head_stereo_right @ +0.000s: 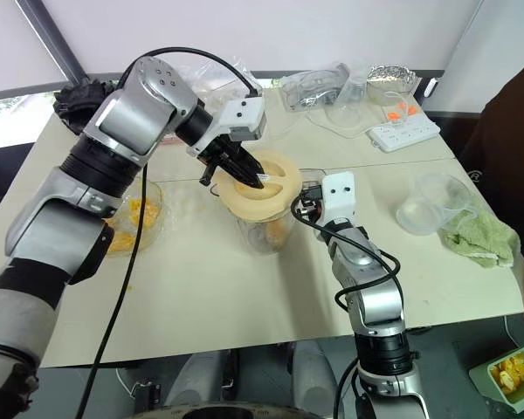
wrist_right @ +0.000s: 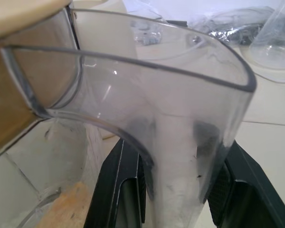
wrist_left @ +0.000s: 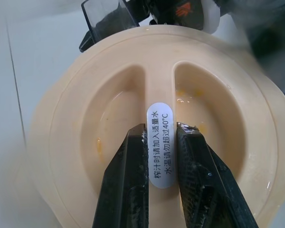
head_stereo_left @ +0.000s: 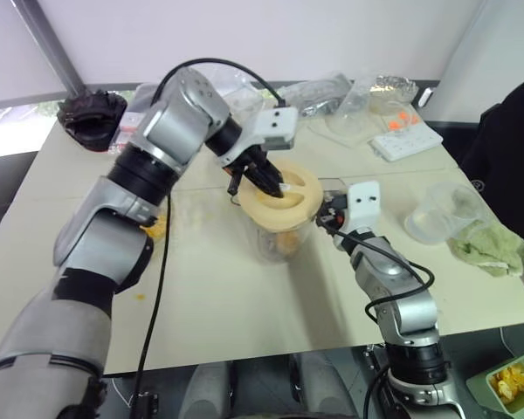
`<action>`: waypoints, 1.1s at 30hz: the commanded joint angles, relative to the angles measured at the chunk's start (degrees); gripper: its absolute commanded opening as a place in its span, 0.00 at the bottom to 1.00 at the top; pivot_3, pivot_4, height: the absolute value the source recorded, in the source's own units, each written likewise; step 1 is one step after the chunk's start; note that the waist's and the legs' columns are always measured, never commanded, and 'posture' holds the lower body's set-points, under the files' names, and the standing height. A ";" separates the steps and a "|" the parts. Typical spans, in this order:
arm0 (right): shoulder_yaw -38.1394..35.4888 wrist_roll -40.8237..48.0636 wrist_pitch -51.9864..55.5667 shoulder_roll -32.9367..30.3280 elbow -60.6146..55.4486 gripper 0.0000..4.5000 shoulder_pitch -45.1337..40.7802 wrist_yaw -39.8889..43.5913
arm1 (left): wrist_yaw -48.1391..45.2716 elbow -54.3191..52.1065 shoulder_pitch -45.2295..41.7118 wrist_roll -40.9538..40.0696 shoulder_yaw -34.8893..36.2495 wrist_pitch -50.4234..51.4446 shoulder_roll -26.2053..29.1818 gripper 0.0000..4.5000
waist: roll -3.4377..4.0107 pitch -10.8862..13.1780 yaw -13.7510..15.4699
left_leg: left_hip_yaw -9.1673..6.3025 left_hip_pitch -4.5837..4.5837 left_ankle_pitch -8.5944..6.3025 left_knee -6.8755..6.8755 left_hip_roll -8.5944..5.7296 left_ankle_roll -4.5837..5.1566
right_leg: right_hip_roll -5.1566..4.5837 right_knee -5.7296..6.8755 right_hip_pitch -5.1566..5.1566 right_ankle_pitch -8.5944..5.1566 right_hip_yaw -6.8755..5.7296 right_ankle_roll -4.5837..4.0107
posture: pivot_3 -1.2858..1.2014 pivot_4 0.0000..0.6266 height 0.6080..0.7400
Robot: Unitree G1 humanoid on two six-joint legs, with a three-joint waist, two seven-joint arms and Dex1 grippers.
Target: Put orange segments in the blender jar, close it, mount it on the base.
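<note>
The blender jar (head_stereo_left: pixel 278 246) stands at the table's middle with orange segments (head_stereo_left: pixel 286 245) in its bottom. My right gripper (head_stereo_left: pixel 332 215) is shut on the jar's clear side handle (wrist_right: pixel 180 118), with one black finger on each side. A peach-cream round lid (head_stereo_left: pixel 302 206) lies slightly tilted over the jar's mouth. My left gripper (wrist_left: pixel 160 128) is shut on the lid's centre ridge, which bears a white label. Whether the lid is seated on the rim I cannot tell. More orange segments lie in a glass bowl (head_stereo_right: pixel 131 214) to the left. The cream base is partly in view behind the jar.
A clear jug and a green cloth (head_stereo_left: pixel 489 246) lie to the right. At the back are a white power strip (head_stereo_left: pixel 406 140), plastic bags (head_stereo_left: pixel 332 92) and a black object (head_stereo_left: pixel 92 118). A green tub of orange pieces (head_stereo_left: pixel 511 381) sits low right, beside a person's dark sleeve (head_stereo_right: pixel 515 131).
</note>
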 commanded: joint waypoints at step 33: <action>0.66 -3.66 -6.88 -1.44 0.70 0.22 -1.76 0.99 | 18.71 -1.00 0.37 2.01 1.72 35.60 -4.04 0.06 | 0.05 -0.15 0.52 | -0.05 0.61 0.00 0.01 -0.06 0.00 | -0.20 -0.10 0.72 -0.32 -0.02 0.14 | 0.52 0.24 1.00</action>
